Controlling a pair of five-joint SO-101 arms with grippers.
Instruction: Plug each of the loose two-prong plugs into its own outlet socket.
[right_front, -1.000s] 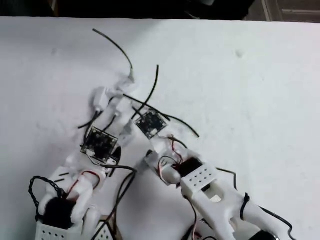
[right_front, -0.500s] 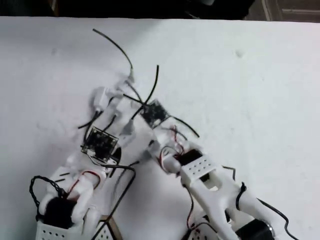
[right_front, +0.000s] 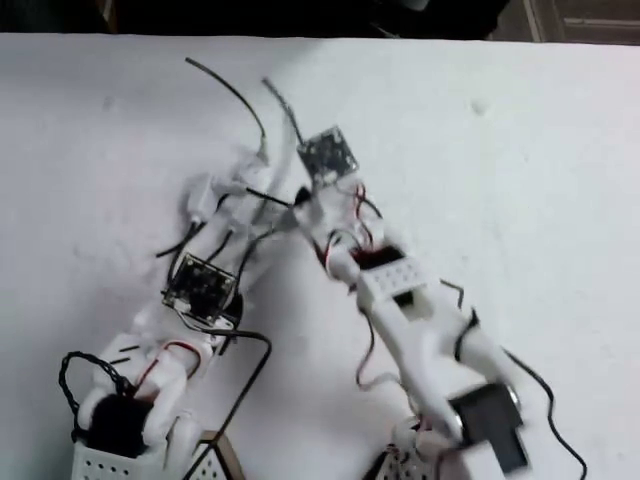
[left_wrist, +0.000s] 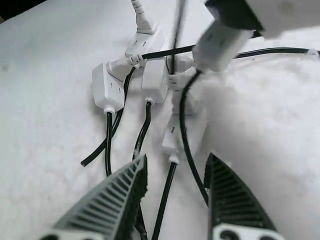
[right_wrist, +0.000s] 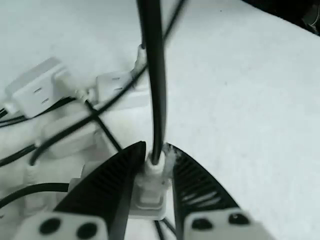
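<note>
Several white outlet sockets and plugs with black cords lie in a tangle on the white table. My right gripper is shut on a white two-prong plug, whose black cord runs straight away from the jaws. In the left wrist view a white socket hangs at the right gripper, above the tangle. My left gripper is open, low over the table, with a socket and black cords just ahead of its fingers. Two more sockets lie beyond the right gripper.
A loose black cord curves away from the tangle toward the far table edge. The two arms stand close together, converging near the tangle. Bare white table stretches to the right and to the far left.
My right arm has swung toward the far side of the table, carrying its plug over the tangle, and the plug's cord has lifted with it. The left arm has stayed put.
</note>
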